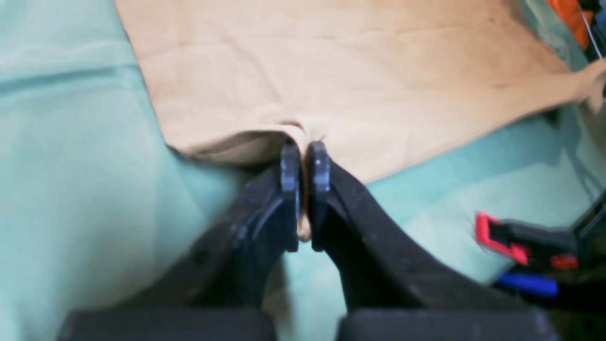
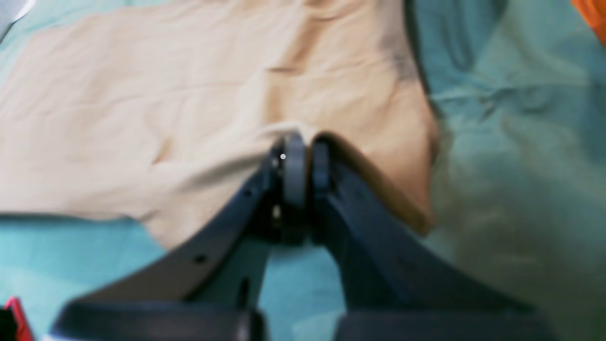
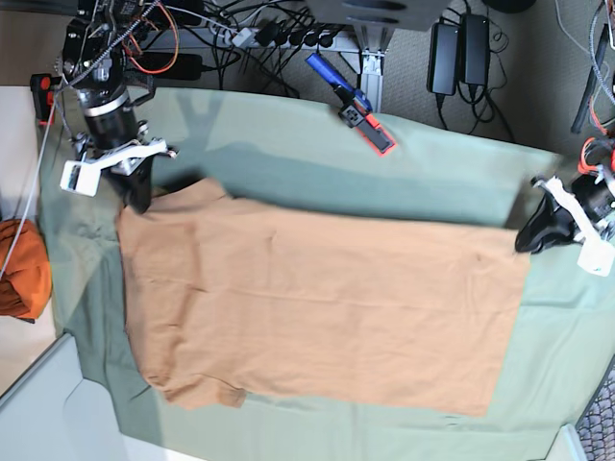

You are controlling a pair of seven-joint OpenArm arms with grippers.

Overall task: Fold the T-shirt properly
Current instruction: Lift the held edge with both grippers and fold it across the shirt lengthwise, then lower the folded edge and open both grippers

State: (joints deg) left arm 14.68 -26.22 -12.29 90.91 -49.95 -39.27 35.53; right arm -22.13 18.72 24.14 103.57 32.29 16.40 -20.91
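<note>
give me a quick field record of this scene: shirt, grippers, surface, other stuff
shirt: plain tan-orange cotton T-shirt, far edge held up off the table, not yet folded
left gripper: shut on the T-shirt's edge, at the base view's right
right gripper: shut on the T-shirt's edge, at the base view's left
surface: pale green sheet under the shirt
other: bright orange cloth bundle off the sheet's left edge; red-and-blue clamp at the sheet's far edge

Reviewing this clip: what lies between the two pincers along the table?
In the base view, only the T-shirt spans from the right pincer to the left pincer, its held edge stretched taut in the air above the green sheet; each pincer pinches its edge.
</note>
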